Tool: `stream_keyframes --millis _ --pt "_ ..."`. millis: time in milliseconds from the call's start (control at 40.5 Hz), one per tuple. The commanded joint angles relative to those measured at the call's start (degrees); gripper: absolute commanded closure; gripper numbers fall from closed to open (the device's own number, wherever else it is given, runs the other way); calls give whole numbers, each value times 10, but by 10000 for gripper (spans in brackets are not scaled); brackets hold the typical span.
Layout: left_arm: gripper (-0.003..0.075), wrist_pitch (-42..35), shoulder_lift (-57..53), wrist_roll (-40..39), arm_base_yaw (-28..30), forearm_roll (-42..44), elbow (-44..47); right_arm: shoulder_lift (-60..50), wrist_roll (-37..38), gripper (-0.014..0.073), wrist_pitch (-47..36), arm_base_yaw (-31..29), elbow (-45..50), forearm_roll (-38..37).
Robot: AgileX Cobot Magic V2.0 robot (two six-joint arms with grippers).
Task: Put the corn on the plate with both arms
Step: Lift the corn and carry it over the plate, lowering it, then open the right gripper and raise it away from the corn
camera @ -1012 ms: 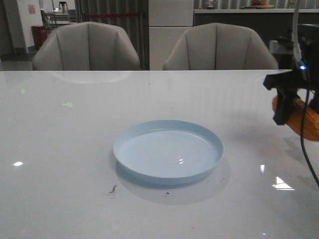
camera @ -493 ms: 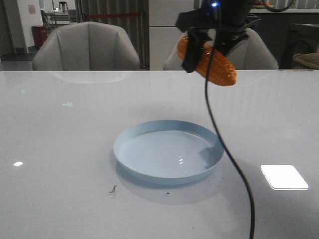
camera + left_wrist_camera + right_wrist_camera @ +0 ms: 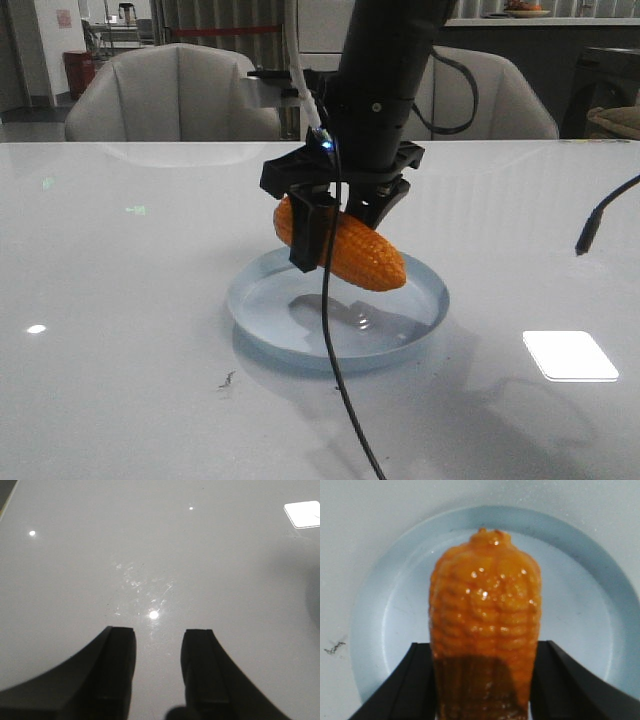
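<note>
The orange corn hangs lengthwise just above the pale blue plate, which lies mid-table. My right gripper is shut on the corn and grips it near its thick end, the tapered tip pointing right. In the right wrist view the corn sits between the two black fingers, centred over the plate. My left gripper is open and empty over bare white table. It does not show in the front view.
The white glossy table carries a small dark speck in front of the plate. A black cable hangs from the right arm across the plate. Two grey chairs stand behind the table's far edge.
My right gripper carried the corn from the table's right side, up high behind the plate, then down and left to just above the plate.
</note>
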Motion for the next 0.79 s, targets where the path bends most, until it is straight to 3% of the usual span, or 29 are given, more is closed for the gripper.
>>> stream_keyframes --millis 0,123,419,765 --pt "405 -37 -4 -5 0 0 -16 -26 -6 126 -6 -1 -19 4" --pt "405 -37 -4 -5 0 0 -16 -17 -6 62 -5 -1 -19 4" --pt "405 -37 -4 -5 0 0 -16 -6 -5 64 41 -1 -29 4" --pt "405 -37 -4 -5 0 0 -16 -71 -5 64 86 -4 -193 -39"
